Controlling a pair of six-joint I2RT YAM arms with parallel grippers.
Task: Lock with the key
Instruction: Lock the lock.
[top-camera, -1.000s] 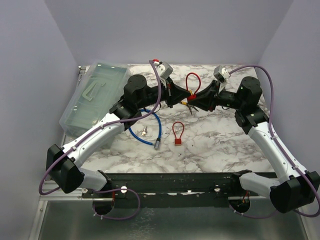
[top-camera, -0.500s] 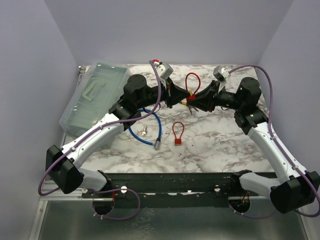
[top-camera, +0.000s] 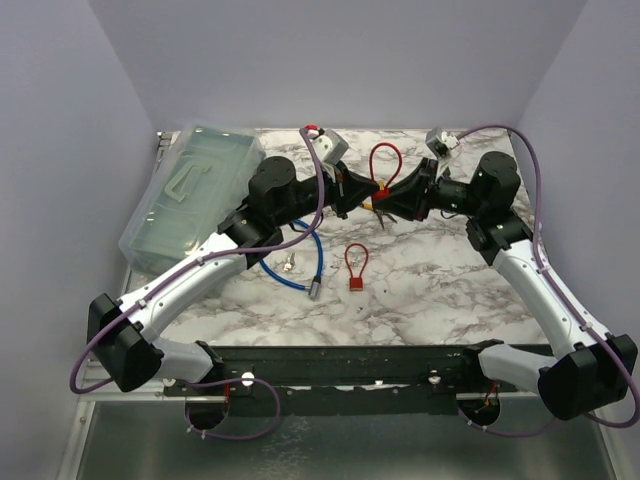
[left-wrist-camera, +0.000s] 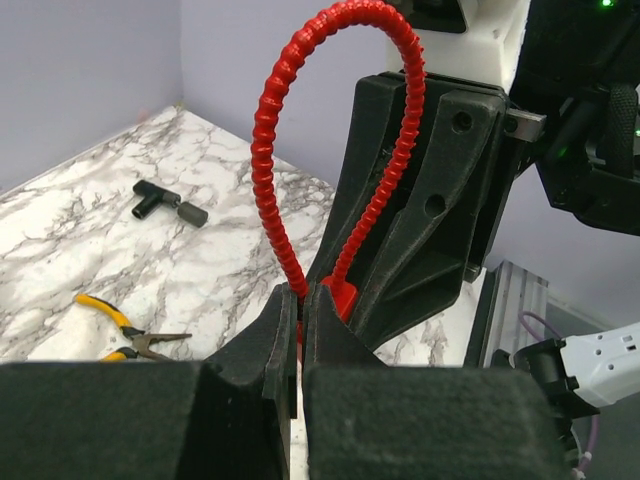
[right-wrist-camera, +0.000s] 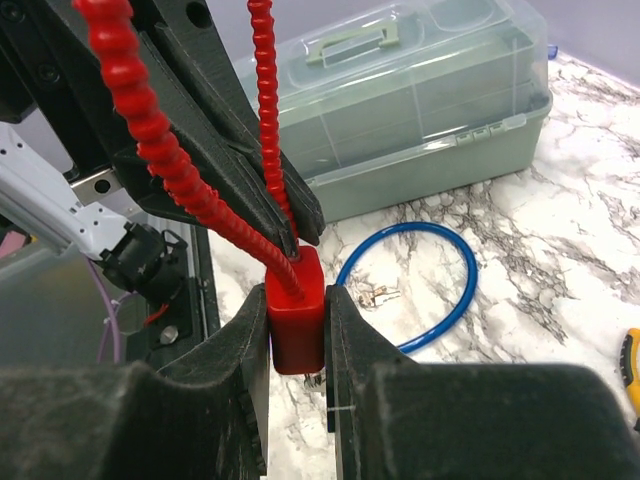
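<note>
Right wrist: red lock (right-wrist-camera: 296, 312) in tool (right-wrist-camera: 297, 335)

Far middle of the table (top-camera: 440, 300) is shut off: the left gripper (left-wrist-camera: 300, 300) and right gripper (right-wrist-camera: 297, 300) meet nose to nose there, the right one clamped on the red cable lock (left-wrist-camera: 262, 130) and the left one shut at it, with yellow-handled pliers (top-camera: 380, 208) on the marble just below and a black T-shaped tool (left-wrist-camera: 160, 205) apart beyond them. The left edge is taken by a clear plastic case (top-camera: 190, 190), and a blue cable loop (top-camera: 319, 250), keys (top-camera: 289, 263) within its curve and a small red lock (top-camera: 355, 268) crowd the middle. Bare marble for a pass lies along the near edge between the two forearms, and right of the small red lock.
</note>
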